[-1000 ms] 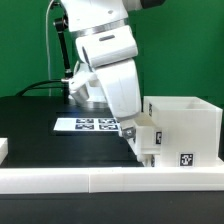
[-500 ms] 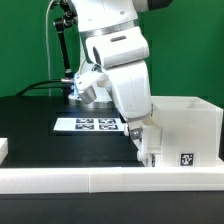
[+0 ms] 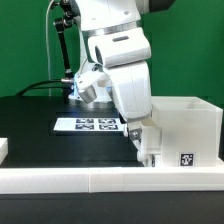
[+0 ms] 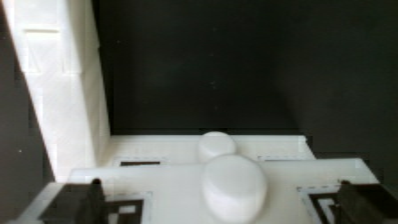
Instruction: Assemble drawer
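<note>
The drawer's tall white shell [image 3: 185, 130] stands at the exterior view's right, with a tag on its near face. My gripper [image 3: 146, 143] is low against the shell's left side. In the wrist view two white drawer fronts, each with one rounded knob, lie between my dark fingers [image 4: 80, 200]. My gripper [image 4: 222, 205] is open, with a finger on either side over a small tag. The tray's body is hidden.
The marker board [image 3: 88, 124] lies on the black table behind my gripper. The long white border rail [image 3: 100, 178] runs along the front. A small white piece [image 3: 3, 148] shows at the left edge. A long white strip [image 4: 54, 90] runs beside the drawer fronts in the wrist view.
Between one second and half a second ago the arm moved toward the shell at the exterior view's right. Since then it has held still.
</note>
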Motion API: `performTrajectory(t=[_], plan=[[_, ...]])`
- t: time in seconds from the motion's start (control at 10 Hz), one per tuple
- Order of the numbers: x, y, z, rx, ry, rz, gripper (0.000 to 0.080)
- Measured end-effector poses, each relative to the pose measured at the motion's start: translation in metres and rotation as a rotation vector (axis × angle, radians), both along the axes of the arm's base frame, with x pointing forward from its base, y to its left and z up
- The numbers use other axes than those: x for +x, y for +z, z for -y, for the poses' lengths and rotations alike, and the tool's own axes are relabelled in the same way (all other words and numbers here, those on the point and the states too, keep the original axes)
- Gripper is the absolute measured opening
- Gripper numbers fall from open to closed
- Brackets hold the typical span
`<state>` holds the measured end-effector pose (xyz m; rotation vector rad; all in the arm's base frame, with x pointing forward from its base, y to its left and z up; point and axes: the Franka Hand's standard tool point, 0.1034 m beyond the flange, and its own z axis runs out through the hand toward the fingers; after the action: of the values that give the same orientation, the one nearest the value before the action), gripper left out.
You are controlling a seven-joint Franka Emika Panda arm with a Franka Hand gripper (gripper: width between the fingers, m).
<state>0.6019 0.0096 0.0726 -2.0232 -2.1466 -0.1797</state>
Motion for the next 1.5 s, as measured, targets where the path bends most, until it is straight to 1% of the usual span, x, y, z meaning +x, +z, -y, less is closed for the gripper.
performTrajectory(t=[0.2, 0.3, 0.5, 0.7, 1.2, 1.5], plan=[[0.001, 0.000, 0.001, 0.001, 0.020, 0.008, 0.0649], [0.003, 0.000, 0.005, 0.003, 0.095, 0.042, 0.0649], [0.006, 0.001, 0.005, -0.018, 0.130, 0.053, 0.0649], [0.005, 0.000, 0.007, -0.018, 0.128, 0.052, 0.0649], [0.009, 0.000, -0.005, -0.025, 0.061, 0.055, 0.0649], [0.011, 0.000, -0.007, -0.027, 0.023, 0.057, 0.0649]])
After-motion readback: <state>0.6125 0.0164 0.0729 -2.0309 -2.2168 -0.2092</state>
